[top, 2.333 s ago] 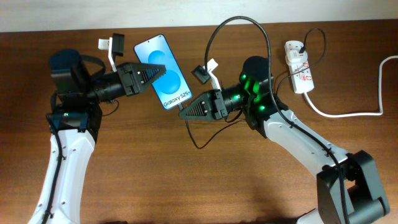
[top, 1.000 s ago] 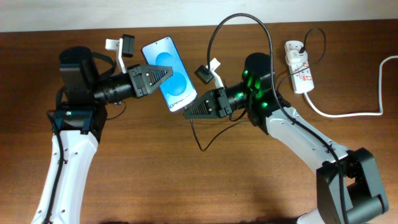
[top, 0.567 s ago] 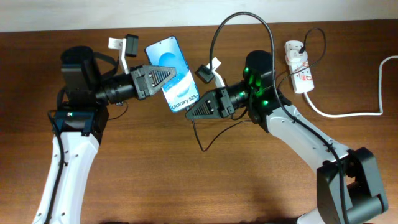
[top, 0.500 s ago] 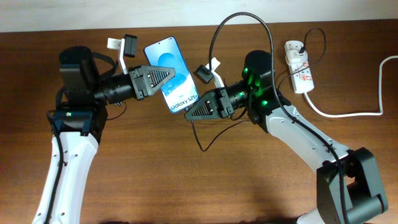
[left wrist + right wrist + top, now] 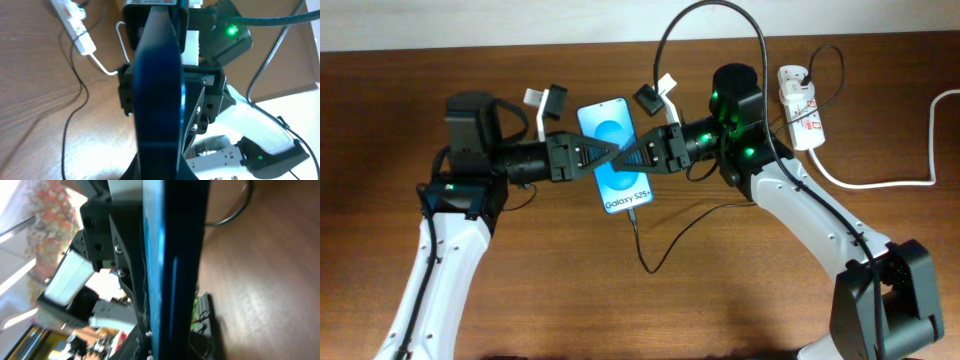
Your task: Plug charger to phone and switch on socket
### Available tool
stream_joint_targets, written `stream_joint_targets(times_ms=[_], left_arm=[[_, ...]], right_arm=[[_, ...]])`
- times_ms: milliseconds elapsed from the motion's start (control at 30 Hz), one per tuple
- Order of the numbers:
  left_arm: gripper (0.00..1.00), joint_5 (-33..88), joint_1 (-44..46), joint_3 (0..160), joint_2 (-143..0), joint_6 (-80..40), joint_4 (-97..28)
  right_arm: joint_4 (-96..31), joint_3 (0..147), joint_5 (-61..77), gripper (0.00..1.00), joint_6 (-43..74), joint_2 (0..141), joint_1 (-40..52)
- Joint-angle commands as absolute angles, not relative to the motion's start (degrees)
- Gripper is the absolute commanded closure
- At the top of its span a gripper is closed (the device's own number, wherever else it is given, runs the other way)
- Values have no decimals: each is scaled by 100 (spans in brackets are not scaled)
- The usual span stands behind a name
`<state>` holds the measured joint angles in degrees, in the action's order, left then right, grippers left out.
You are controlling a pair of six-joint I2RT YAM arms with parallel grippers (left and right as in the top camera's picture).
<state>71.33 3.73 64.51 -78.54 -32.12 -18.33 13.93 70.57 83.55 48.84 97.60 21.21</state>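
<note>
While the red print on the socket (image 5: 800,108) is too small to read, the phone (image 5: 625,185) shows dark "Galaxy S25+" low on its blue screen, under a darker circle. L arm reaches in from the left, forearm approx level, w/ the L gripper (image 5: 600,158) clamped on the phone's left long edge; the L wrist cam sees the phone (image 5: 159,90) edge-on btwn its fingers. R arm comes in from the right, elbow bent, R gripper (image 5: 632,157) tips over the screen's right side, nose to nose w/ the L one; can't tell if it's gripping or loose. Charger (image 5: 642,245) meets the phone's bottom edge, drops toward the front, then loops back right under the R arm; whether the tip is seated can't be made out. Socket lies far right near the table's back edge, well apart from the phone, its white cord (image 5: 880,185) running off to the right. Wide stretch of wooden table (image 5: 570,300) lies open in front of both arms.
</note>
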Motion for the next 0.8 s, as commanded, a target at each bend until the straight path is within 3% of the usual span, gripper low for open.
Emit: stream_joint_targets(times_ms=[0, 167, 233, 333, 433, 600, 767], left_arm=[[100, 6309, -381, 6250, -7940, -3070, -1940], [100, 5553, -930, 6250, -7940, -2904, -2137], [100, 4814, -928, 6250, -7940, -2655, -2781], [100, 4130, -928, 6250, -7940, -2434, -3868], [100, 4447, -928, 6250, -7940, -3564, -3946], [100, 5535, -792, 6250, -7940, -4235, -4145], [100, 3463, 158, 6250, -7940, -3896, -4268]], right_arm=[[1345, 7404, 8213, 80, 4475, 9531, 2012], [1343, 7404, 8200, 68, 4316, 9531, 2010], [1131, 7404, 8090, 58, 4099, 9531, 1935], [-421, 7404, 6888, 47, 3035, 9531, 1662], [-2150, 7404, 4434, 44, 2171, 9531, 1568], [-2602, 7406, 4077, 42, 2130, 9531, 1363], [-3942, 7406, 3052, 41, 1678, 9518, 779]])
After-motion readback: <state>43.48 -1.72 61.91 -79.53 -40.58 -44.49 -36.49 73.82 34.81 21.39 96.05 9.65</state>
